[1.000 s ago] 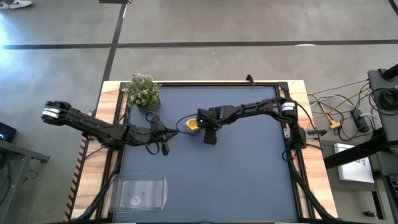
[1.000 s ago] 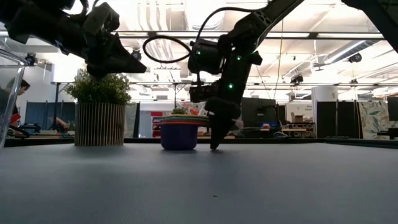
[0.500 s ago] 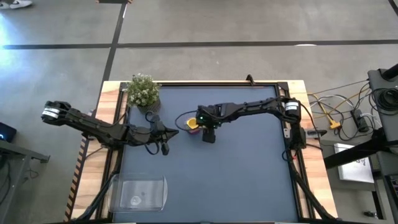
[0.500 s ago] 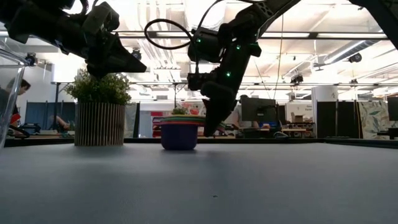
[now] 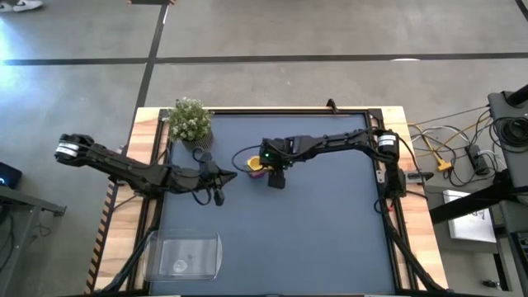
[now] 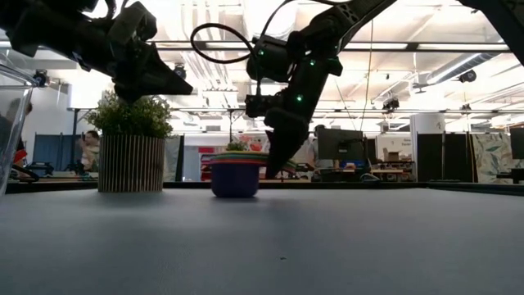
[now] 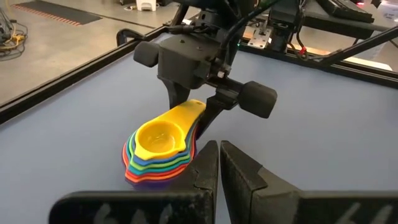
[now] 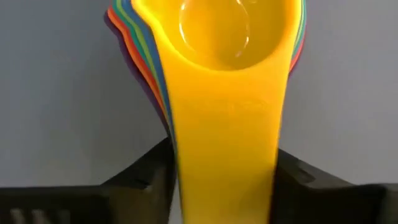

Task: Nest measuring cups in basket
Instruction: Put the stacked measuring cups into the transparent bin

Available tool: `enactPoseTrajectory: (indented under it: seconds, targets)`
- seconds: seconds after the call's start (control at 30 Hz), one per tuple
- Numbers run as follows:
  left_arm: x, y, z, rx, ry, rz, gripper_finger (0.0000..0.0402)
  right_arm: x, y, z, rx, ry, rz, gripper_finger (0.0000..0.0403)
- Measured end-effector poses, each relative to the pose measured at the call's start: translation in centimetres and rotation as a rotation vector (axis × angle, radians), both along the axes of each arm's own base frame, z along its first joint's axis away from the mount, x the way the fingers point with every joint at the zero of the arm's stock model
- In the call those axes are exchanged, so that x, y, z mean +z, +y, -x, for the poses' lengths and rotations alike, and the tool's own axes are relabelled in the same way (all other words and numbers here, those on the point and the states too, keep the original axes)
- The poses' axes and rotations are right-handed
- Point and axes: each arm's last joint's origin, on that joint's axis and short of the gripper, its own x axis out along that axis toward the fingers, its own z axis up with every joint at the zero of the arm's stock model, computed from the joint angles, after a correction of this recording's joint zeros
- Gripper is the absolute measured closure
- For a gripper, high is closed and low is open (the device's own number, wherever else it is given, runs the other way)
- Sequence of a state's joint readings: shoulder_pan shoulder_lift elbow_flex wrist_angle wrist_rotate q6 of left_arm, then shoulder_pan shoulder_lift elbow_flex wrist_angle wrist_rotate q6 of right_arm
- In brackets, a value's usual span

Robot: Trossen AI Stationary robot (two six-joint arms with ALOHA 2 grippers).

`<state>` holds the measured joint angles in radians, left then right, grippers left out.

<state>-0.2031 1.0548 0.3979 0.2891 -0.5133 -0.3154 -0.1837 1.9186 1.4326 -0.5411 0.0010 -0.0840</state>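
Straddling the handles of the measuring cups (image 5: 256, 165) at the far middle of the worktop (image 5: 313, 231): right claw (image 5: 266, 171), one finger on each side of the yellow handle in the right wrist view; fingers parted around the handle bundle, actual squeeze on it not possible to tell. Stacked one inside another, yellow cup (image 7: 163, 134) on top, then blue, green, teal, red-orange and purple rims (image 7: 149, 173) fanned beneath. Resting on the dark mat in the low view, purple bowl (image 6: 235, 179) lowest, coloured rims layered above. Hovering above the worktop just to the left of the stack, tips pointed toward it: left claw (image 5: 229, 174), clenched tight with fingers (image 7: 211, 171) pressed together, nothing between them. Standing at the far left corner: small potted plant (image 5: 190, 120) in a ribbed pot (image 6: 131, 163). Lying at the near left corner, well apart from the cups: clear basket (image 5: 188, 254), no cup inside. Showing faintly in the room behind the worktop, low view: a person (image 6: 90, 152).
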Motion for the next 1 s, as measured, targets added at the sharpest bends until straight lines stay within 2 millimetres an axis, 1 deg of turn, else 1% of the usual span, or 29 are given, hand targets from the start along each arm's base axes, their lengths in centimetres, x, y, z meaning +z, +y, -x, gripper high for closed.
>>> enactPoseTrajectory:
  seconds: [0.03, 0.17, 0.3, 0.4, 0.47, 0.6, 0.73, 0.87, 1.0]
  targets:
    - [0.1, 0.0, 0.0, -0.002, -0.002, -0.004, 0.0402, 0.0, 0.0, 0.0, 0.011, 0.001, 0.006, 0.0261]
    - [0.5, 0.1, 0.4, -0.008, -0.014, -0.019, 0.0402, 0.0, 0.0, 0.0, 0.028, 0.003, 0.015, 0.0262]
    - [1.0, 0.1, 1.1, -0.015, -0.005, -0.022, 0.0402, 0.0, 0.0, 0.0, 0.029, 0.003, 0.016, 0.0265]
    - [1.4, 0.0, 1.8, -0.018, -0.010, -0.024, 0.0402, 0.6, 0.3, 0.1, 0.033, -0.006, 0.017, 0.0265]
    - [1.7, -0.1, 2.3, 0.000, -0.012, -0.034, 0.0402, 1.3, 0.8, 0.2, 0.036, -0.025, 0.015, 0.0266]
    - [1.9, -0.2, 3.3, 0.043, -0.005, -0.054, 0.0402, 3.0, 2.5, 0.3, 0.065, -0.077, 0.013, 0.0269]
    - [2.0, -0.2, 4.0, 0.074, 0.003, -0.047, 0.0402, 4.7, 5.2, 0.4, 0.117, -0.137, 0.003, 0.0270]
    - [1.9, 0.0, 4.4, 0.114, 0.021, -0.057, 0.0402, 5.8, 7.8, 0.2, 0.167, -0.207, -0.006, 0.0271]
    - [1.9, 0.1, 4.8, 0.132, 0.029, -0.060, 0.0402, 6.5, 10.0, 0.0, 0.211, -0.274, -0.016, 0.0272]
